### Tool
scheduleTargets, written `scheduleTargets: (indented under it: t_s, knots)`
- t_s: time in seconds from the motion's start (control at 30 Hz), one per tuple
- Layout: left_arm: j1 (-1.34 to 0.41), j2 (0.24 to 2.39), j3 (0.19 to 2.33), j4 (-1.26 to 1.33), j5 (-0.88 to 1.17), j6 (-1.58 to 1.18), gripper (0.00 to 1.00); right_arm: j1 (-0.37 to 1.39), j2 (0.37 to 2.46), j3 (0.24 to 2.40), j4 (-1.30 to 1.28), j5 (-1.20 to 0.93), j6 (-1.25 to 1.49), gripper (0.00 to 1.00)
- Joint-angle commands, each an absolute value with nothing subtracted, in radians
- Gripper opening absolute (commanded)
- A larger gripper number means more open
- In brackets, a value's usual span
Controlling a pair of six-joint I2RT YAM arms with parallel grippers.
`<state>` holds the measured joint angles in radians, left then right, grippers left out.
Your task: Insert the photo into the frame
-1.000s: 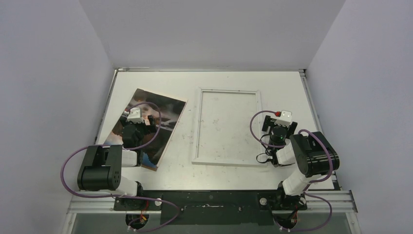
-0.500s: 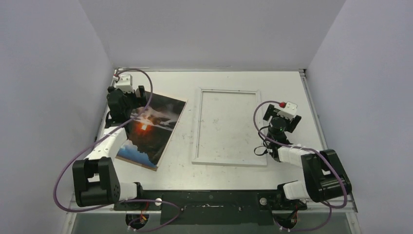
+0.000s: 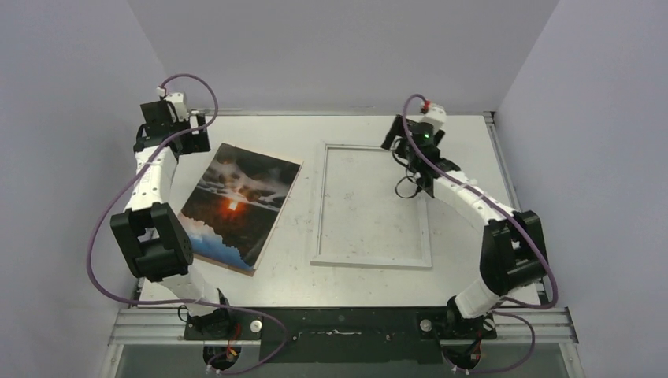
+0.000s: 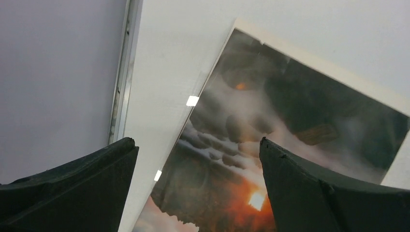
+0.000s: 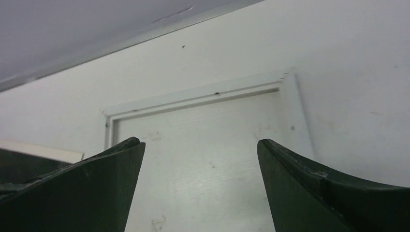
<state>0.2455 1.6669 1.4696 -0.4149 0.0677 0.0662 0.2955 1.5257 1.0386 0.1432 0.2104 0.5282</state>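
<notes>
Frame (image 3: 318,206): landmark for this legend. A narrow white border lying flat on the table (image 3: 465,150), long sides running near to far. Scuffed tabletop shows through its clear middle.

Photo (image 3: 236,206): a sunset print, face up on the table to the left of the frame and apart from it. It is turned askew, so its far end leans toward the frame. A pale strip shows along its far edge. Neither claw touches it, and it lies wholly outside the frame.

Left gripper (image 4: 197,142): fingers spread wide, nothing between them. It is raised well to the left of the frame, over the photo's far left corner. That corner and the table's left rail appear beyond the fingertips in the wrist view.

Right gripper (image 5: 200,141): fingers parted, holding nothing. It hangs over the frame's far right corner, above the border and not on it. Its wrist view spans the frame's far border.

Cables (image 3: 101,228): purple loops trailing along both arms, either side of the frame.
</notes>
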Motion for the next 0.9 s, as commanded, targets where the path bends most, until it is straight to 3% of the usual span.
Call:
scheduleTargets:
  t_s: [0.0,0.1,0.17,0.23,0.3,0.43,0.87]
  knots:
    - [0.282,1.763,1.569,-0.625,0.019,0.133,0.99,0.481,1.684,1.397,-0.307,0.355,0.485,0.90]
    - [0.313,1.802,1.583,-0.635,0.023,0.149,1.00,0.641,1.771,1.603,-0.410,0.569,0.439,0.90]
    - [0.328,1.820,1.587,-0.638,0.017,0.164,1.00,0.661,1.781,1.637,-0.397,0.490,0.507,0.90]
    - [0.337,1.836,1.588,-0.641,0.008,0.183,1.00,0.605,1.777,1.589,-0.314,0.244,0.529,0.90]
    - [0.344,1.857,1.586,-0.637,-0.028,0.201,0.94,0.587,1.792,1.583,-0.294,0.145,0.548,0.90]
    - [0.364,1.897,1.584,-0.623,-0.063,0.228,0.88,0.704,1.890,1.693,-0.396,0.247,0.496,0.90]
    - [0.365,1.922,1.442,-0.407,-0.311,0.341,0.72,0.947,2.108,1.830,-0.469,0.250,0.560,0.90]
